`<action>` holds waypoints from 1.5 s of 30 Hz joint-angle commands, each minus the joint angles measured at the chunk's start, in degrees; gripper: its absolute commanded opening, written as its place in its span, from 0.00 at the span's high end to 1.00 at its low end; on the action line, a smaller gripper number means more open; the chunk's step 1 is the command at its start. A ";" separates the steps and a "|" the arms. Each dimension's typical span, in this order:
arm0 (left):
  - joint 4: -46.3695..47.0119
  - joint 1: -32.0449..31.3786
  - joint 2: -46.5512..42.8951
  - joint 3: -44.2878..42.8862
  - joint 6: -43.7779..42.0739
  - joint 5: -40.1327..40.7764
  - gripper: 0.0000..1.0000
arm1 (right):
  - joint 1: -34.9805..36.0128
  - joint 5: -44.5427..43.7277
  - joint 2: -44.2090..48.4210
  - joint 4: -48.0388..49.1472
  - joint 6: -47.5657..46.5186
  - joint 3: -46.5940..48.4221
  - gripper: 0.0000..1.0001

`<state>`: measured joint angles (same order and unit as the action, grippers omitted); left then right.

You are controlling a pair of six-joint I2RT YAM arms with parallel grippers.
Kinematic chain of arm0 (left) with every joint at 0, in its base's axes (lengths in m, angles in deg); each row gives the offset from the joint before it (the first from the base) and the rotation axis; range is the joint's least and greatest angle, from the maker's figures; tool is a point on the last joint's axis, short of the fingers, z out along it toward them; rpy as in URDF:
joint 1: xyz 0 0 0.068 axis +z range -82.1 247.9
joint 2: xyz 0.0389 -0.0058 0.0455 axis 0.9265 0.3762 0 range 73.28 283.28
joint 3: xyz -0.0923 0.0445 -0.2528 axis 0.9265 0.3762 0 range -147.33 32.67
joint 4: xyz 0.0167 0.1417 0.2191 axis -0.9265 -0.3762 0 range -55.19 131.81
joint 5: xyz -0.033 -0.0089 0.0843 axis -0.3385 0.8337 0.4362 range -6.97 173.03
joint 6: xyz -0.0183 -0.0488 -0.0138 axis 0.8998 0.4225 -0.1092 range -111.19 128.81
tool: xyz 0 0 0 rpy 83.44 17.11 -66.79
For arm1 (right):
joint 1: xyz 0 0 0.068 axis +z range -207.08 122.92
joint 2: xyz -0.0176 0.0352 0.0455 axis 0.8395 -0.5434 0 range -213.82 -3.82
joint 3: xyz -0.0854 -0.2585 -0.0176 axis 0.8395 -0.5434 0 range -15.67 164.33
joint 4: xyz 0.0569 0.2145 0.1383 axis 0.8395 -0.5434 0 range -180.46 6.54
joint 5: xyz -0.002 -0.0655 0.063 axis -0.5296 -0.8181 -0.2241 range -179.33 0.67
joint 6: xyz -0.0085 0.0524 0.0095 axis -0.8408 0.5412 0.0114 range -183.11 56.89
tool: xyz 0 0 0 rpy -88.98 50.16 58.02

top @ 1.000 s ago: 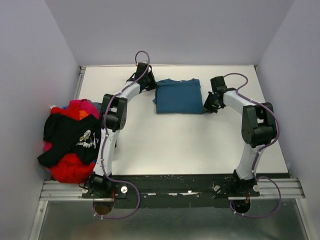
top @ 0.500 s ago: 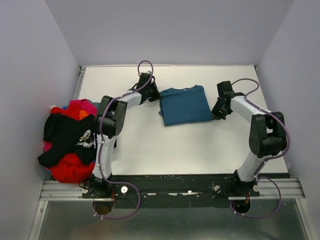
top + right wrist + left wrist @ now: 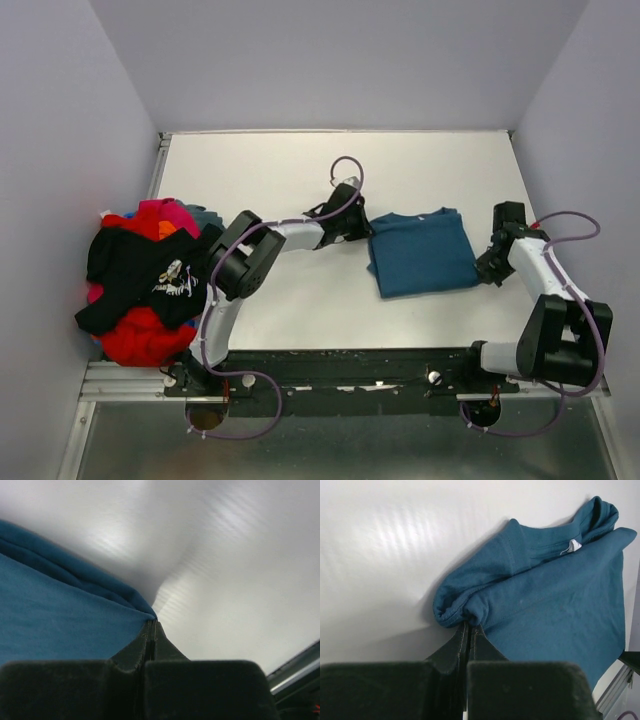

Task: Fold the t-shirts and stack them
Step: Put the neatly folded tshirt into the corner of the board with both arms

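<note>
Folded teal shirt (image 3: pixel 422 252), lying between left jaws and right jaws that pinch its opposite edges, sits further right on the surface (image 3: pixel 300 300) than a second ago, likely freeing folding room.

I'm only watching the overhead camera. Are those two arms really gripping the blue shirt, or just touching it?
Observer: Gripping. The left wrist view shows the left gripper, jaws shut on a rolled fold at the edge of the teal t-shirt.
Operator: And the other arm?
Observer: The right wrist view shows the right gripper, jaws closed, pinching a corner of the shirt.
Operator: Anything else I'm missing?
Observer: A small white tag on the shirt, shown by the left wrist view.
</note>
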<state>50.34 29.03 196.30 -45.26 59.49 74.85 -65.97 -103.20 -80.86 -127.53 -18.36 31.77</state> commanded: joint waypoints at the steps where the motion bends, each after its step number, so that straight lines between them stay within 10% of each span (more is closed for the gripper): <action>1: 3.50 -5.85 -0.24 -0.20 2.76 3.61 1.00 | -5.07 -7.75 3.64 -5.58 4.03 -3.66 0.99; 34: 10.19 -21.68 12.33 -14.71 10.14 13.72 0.99 | -34.36 -17.41 0.57 -8.83 8.51 2.39 0.93; 38: 7.90 -21.68 11.37 -14.27 9.09 15.82 0.34 | -34.36 -21.82 0.48 -15.07 14.14 4.24 0.79; 45: 6.32 -19.32 7.06 -12.86 4.44 17.42 0.21 | -34.27 -16.56 10.13 -11.40 8.79 3.28 0.84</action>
<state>58.43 8.07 207.54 -59.84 67.66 89.31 -99.69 -120.66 -77.99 -140.63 -7.37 34.90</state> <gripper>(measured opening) 0.782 0.173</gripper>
